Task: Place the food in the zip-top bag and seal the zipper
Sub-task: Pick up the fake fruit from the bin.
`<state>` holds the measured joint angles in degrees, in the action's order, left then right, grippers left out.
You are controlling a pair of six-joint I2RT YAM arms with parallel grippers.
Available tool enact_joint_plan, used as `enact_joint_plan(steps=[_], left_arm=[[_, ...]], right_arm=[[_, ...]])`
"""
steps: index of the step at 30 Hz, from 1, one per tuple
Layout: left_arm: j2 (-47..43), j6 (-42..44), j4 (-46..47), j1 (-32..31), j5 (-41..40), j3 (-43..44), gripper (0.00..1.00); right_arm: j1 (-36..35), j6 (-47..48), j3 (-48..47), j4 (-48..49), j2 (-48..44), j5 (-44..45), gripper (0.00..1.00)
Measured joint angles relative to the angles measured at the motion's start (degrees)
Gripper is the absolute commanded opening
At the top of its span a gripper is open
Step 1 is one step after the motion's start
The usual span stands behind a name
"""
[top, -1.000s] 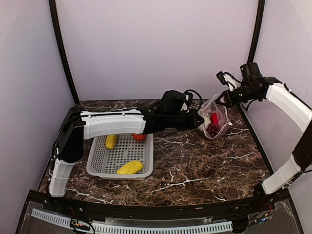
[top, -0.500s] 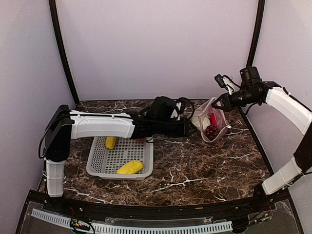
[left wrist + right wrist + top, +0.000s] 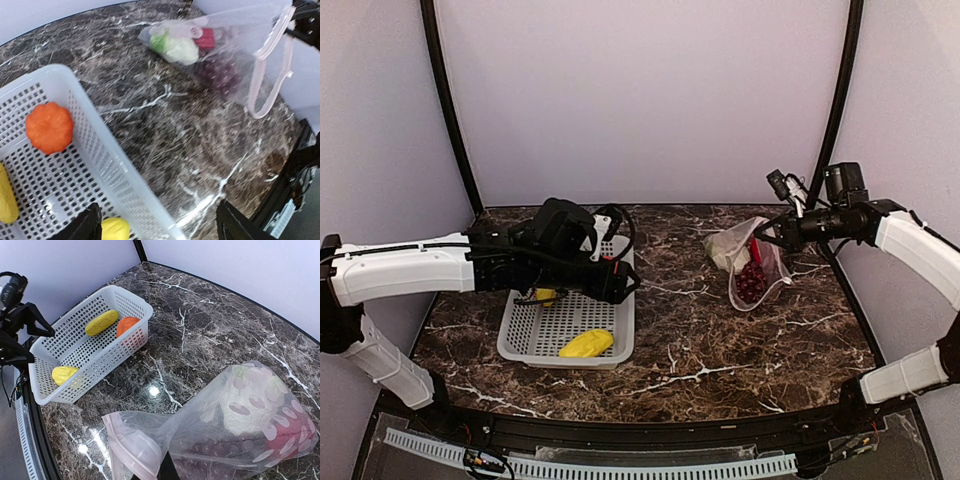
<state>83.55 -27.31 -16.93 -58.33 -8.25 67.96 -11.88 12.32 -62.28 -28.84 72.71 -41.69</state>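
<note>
Soft even light, glare on tabletop [image 3: 154,390]

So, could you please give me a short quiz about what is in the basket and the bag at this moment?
1. True or false: the orange piece lies inside the zip-top bag.
2. How many pieces of food lie in the mesh basket? A) one B) three C) five
3. Which gripper holds the mouth of the zip-top bag?

Key:
1. False; it lies in the mesh basket.
2. B; the orange piece and two yellow fruits.
3. The right gripper.
</note>
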Motion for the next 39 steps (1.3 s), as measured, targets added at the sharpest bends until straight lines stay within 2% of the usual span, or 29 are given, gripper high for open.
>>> enact_joint_plan(steps=[7,12,31,39], left_arm=[[-0.3,4.8,-12.9,1.4,-1.2,-3.8,0.83],[0.3,6.3,-16.2,2.6,0.3,-5.0,0.84],[9.9,11.5,-18.4,6.0,8.0,-7.8,0.85],[13.7,11.7,-18.6,6.1,8.4,-7.6,0.75]], right_arm=[[1.4,0.7,6.0,4.3,-3.5,-2.6,0.00],[1.5,1.4,6.0,5.6,-3.2,-3.2,0.00],[3.4,2.0,6.5,6.5,-3.8,-4.9,0.00],[4.0,2.0,7.1,6.9,-3.9,-5.3,0.00]])
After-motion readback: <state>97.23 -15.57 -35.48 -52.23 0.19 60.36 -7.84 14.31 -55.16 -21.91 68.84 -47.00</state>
